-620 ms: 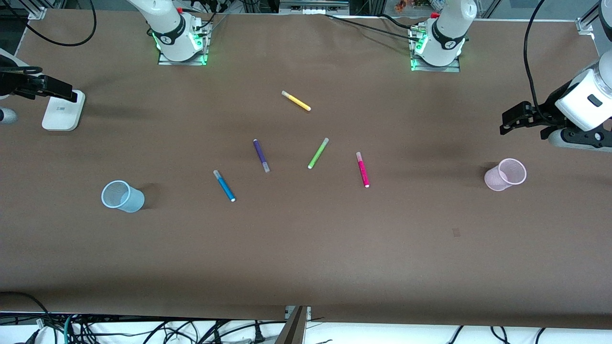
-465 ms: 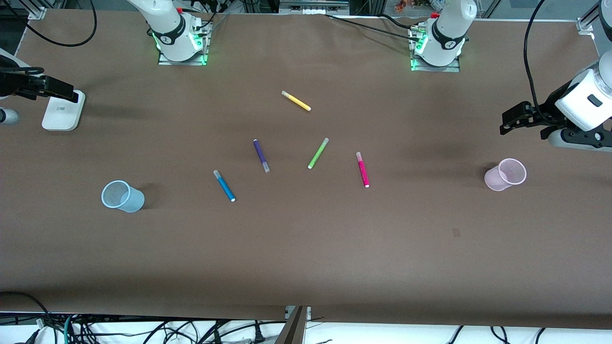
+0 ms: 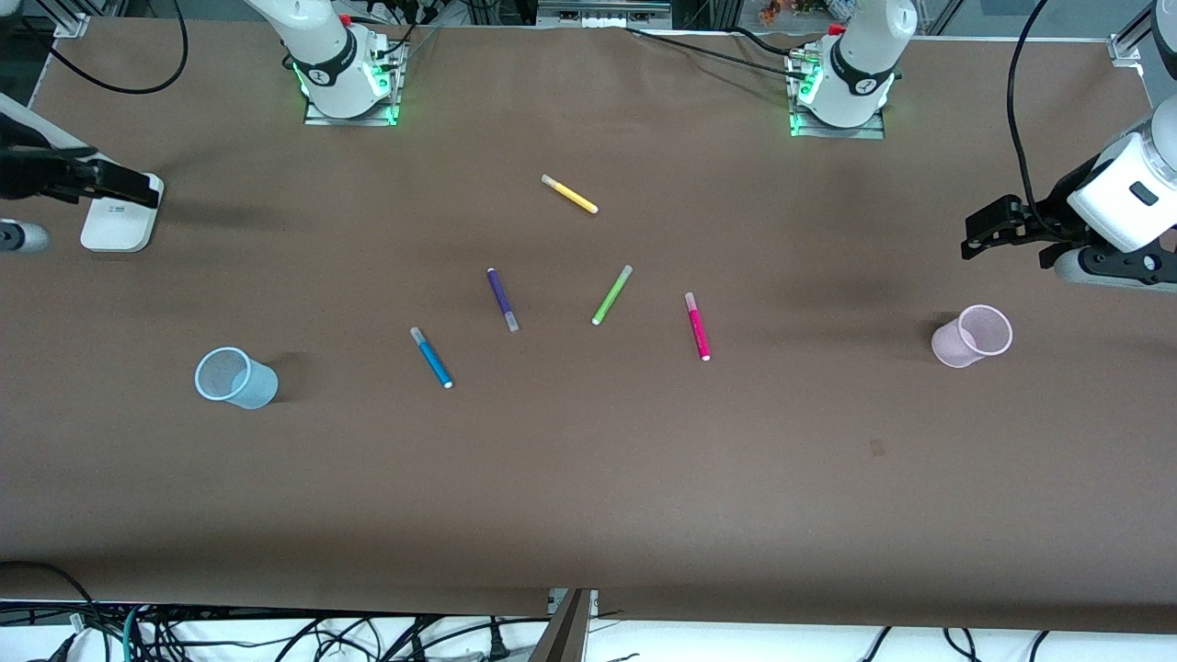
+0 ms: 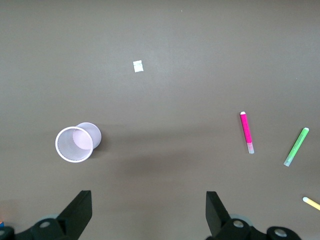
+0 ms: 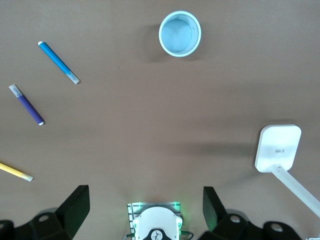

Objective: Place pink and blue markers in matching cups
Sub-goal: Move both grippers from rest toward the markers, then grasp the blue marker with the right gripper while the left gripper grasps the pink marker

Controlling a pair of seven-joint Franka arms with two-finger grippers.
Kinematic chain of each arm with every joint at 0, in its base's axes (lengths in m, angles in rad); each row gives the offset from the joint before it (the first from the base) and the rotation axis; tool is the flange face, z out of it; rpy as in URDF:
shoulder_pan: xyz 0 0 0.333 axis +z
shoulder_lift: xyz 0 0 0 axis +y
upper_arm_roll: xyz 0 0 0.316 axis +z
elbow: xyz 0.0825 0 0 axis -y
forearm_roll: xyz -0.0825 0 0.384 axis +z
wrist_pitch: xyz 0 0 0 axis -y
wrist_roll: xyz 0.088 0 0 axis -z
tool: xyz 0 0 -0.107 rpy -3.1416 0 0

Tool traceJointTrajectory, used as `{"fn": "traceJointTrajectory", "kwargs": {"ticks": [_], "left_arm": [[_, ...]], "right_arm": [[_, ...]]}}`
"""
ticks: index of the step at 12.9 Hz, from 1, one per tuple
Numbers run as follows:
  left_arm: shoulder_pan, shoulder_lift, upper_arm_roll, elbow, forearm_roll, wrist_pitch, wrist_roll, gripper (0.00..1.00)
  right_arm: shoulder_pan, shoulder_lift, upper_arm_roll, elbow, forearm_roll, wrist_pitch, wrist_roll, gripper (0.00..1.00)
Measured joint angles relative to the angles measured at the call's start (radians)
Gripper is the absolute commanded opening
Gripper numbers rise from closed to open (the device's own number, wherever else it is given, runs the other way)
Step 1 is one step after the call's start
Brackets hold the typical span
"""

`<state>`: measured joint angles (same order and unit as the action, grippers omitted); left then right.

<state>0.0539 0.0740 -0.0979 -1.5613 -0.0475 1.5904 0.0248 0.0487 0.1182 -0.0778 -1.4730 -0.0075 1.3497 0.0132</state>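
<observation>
Front view: my left gripper (image 3: 977, 230) over the pale pink translucent cup (image 3: 973, 336); slim magenta-pink marker (image 3: 697, 326) and bright blue marker (image 3: 431, 358) lie mid-table — pale blue translucent cup (image 3: 235, 378) toward my right arm's end.
Left wrist view: my fingers (image 4: 80, 210) spread, empty.
Right wrist view: my right gripper (image 5: 145, 207) — fingers parted, empty.

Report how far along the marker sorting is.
Nothing is done yet. The pink marker and blue marker both lie on the table, and the pink cup and blue cup hold nothing. Nothing is in hand: the left end effector is open above the pink cup's end, the right end effector open at the opposite end. Both placements remain.
</observation>
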Motion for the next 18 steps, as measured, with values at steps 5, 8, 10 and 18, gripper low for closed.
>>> {"fn": "traceJointTrajectory", "kwargs": {"ticks": [5, 8, 10, 18], "left_arm": [[-0.008, 0.016, -0.009, 0.0, -0.003, 0.014, -0.042, 1.0], [-0.028, 0.077, -0.03, 0.0, -0.024, 0.058, -0.149, 1.0], [-0.057, 0.137, -0.039, -0.001, -0.028, 0.106, -0.245, 1.0], [-0.253, 0.293, -0.058, -0.186, -0.028, 0.488, -0.635, 1.0]], "right_arm": [[0.08, 0.1, 0.006, -0.005, -0.001, 0.12, -0.002, 1.0], [0.141, 0.158, 0.008, -0.007, -0.001, 0.196, -0.002, 1.0], [0.178, 0.205, 0.009, -0.014, -0.001, 0.264, -0.001, 1.0], [0.326, 0.454, 0.012, -0.02, 0.001, 0.538, -0.053, 1.0]]}}
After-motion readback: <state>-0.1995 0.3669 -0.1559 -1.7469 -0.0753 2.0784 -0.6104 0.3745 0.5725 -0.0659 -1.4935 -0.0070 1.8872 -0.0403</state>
